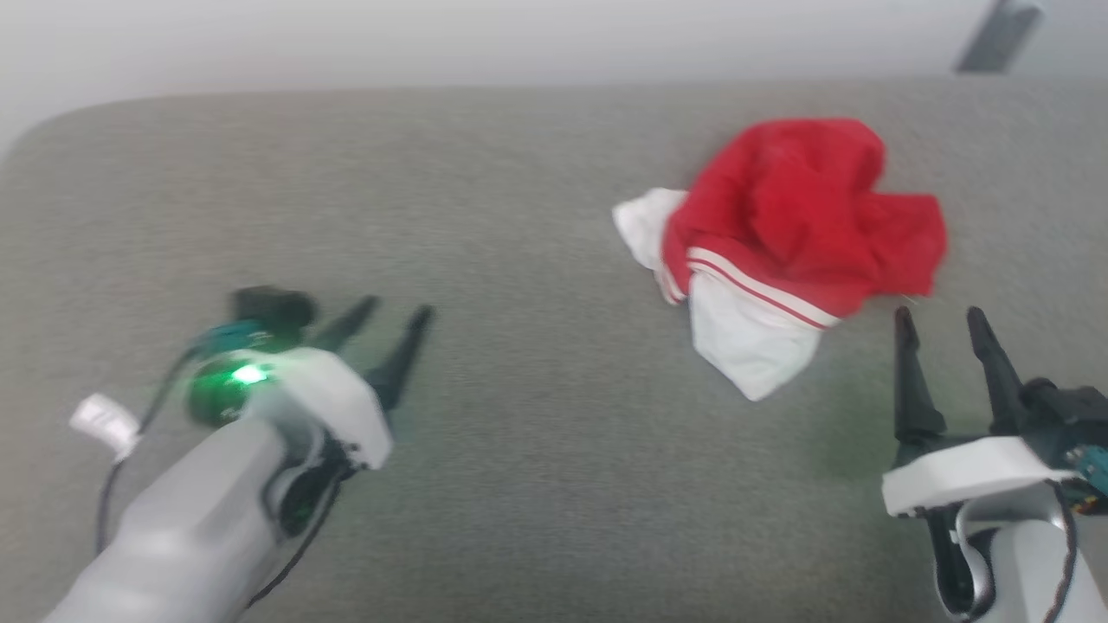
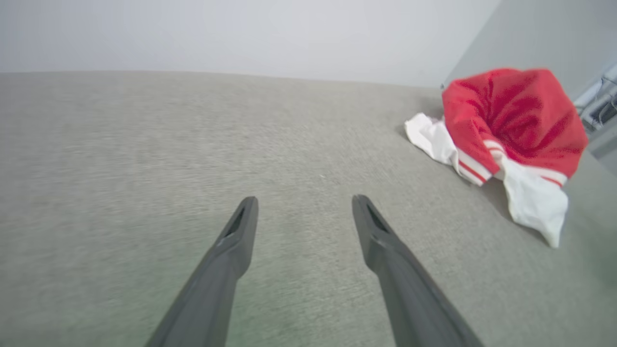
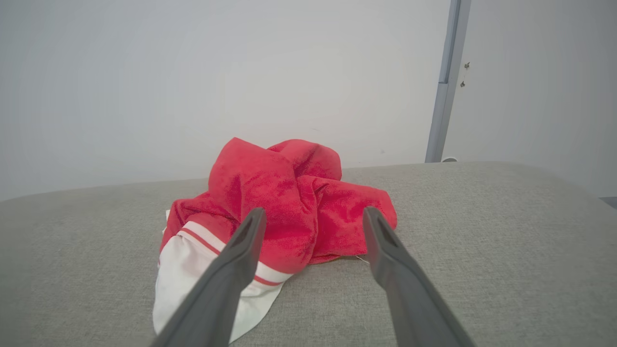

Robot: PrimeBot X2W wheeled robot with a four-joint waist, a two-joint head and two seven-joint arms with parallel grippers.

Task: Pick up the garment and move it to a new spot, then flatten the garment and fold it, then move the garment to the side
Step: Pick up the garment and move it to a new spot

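Observation:
The garment (image 1: 796,225) is a crumpled red heap with white end panels and red-and-white stripe trim, lying on the grey fabric surface (image 1: 537,260) at the right of the head view. My right gripper (image 1: 939,320) stands open just below its lower right edge, fingers pointing at it, not touching. In the right wrist view the garment (image 3: 284,202) bunches up straight ahead of the open right gripper (image 3: 313,217). My left gripper (image 1: 394,313) is open at the lower left, far from the cloth. From the left wrist the garment (image 2: 511,120) lies at the right, beyond the open left gripper (image 2: 303,205).
The grey surface curves off at its far left corner (image 1: 52,130) and ends at a pale wall (image 3: 241,72). A grey vertical post (image 3: 446,82) stands behind the far right edge. Bare fabric stretches between the two arms.

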